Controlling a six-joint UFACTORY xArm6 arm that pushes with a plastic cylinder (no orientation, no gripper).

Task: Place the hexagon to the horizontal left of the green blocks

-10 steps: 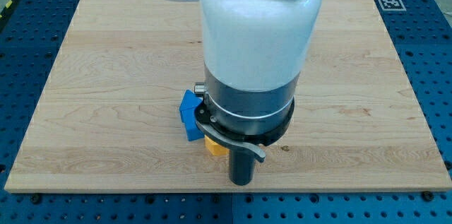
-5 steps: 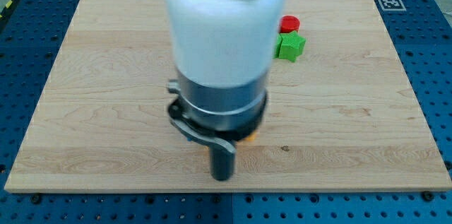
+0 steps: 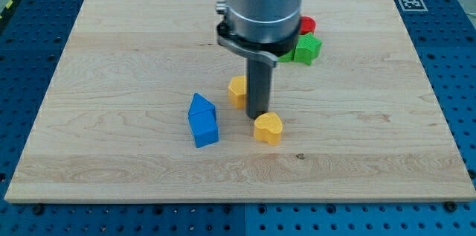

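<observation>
Board: a pale wooden board (image 3: 111, 80) lies flat on a blue perforated table (image 3: 461, 57); a black-and-white square marker (image 3: 408, 1) is printed at the board's top right corner in the view.
Arm: a grey cylinder (image 3: 264, 1) comes down from the view's top, with a straight dark rod below it.
Tool state: the rod is a single solid piece with nothing to spread or press together, and it pinches nothing. My tip (image 3: 258, 115) stands on the board.
Tip and blocks: my tip is between two yellow blocks, just beside both. I cannot tell whether it touches either.
Hexagon: the yellow hexagon-like block (image 3: 237, 90) sits just to the view's left of the rod, partly hidden by it, below and to the left of the green blocks.
Heart: a yellow heart-shaped block (image 3: 268, 128) lies just below and right of my tip.
Blue: a blue triangle and a blue cube, touching each other, lie to the view's left of the tip, apart from the yellow pieces.
Green: a green star-like block (image 3: 306, 48) is at the view's upper right of the rod; a sliver of another green block (image 3: 286, 55) shows at the cylinder's edge, shape unclear.
Red: a red round block (image 3: 306, 24) sits just above the green star-like block.
Containers: none seen; every block rests directly on the wood.
</observation>
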